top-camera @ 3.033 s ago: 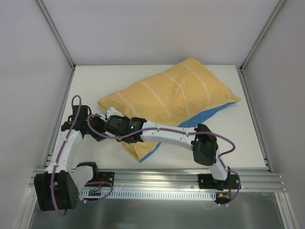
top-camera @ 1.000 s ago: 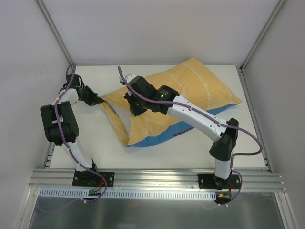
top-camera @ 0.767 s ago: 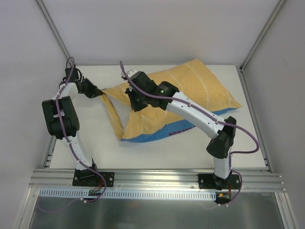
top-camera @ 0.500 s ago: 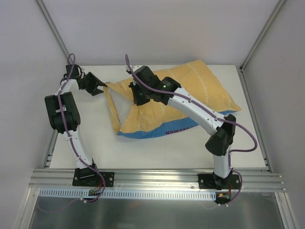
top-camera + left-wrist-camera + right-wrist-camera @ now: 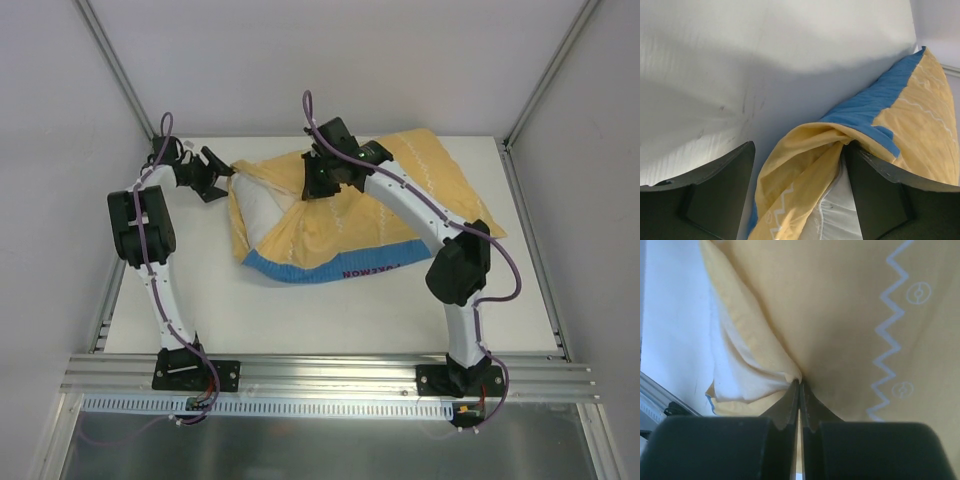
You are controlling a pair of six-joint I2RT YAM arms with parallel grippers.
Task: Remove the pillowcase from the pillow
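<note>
Two changes stand out against a second ago: the cover's near corner lies farther from the arm bases, and one grip on it has been let go. Nearest the bases, bare white table top (image 5: 300, 320) shows where the cover's near corner lay a second ago. Just beyond it runs the blue-striped hem with red lettering (image 5: 335, 270), the near edge of the soft yellow-orange pillowcase (image 5: 350, 225), which lies yellow face up.

At the left end the cover's mouth now gapes wider than it did a second ago. More of the plain white stuffed pillow (image 5: 262, 212) shows in the opening, though most of it is still inside.

Farther back, the right gripper (image 5: 318, 188) stays pinched shut on a fold of the yellow fabric. Its wrist view shows the jaws meeting with the cloth gathered at their tips. It has carried that fold up and away from the bases.

Farthest, at the table's far-left corner, the left gripper (image 5: 222, 172) has just spread its jaws. A second ago it was clamped on the cover's corner; now that yellow-and-blue corner lies loose between the parted fingers (image 5: 720, 195) with white stuffing just below it.

The stretch has probably done its job of opening the mouth. With nothing holding the pillow, pulling on the cover alone would likely drag both along, so the freed left gripper probably needs a new hold, perhaps on the exposed white edge.
</note>
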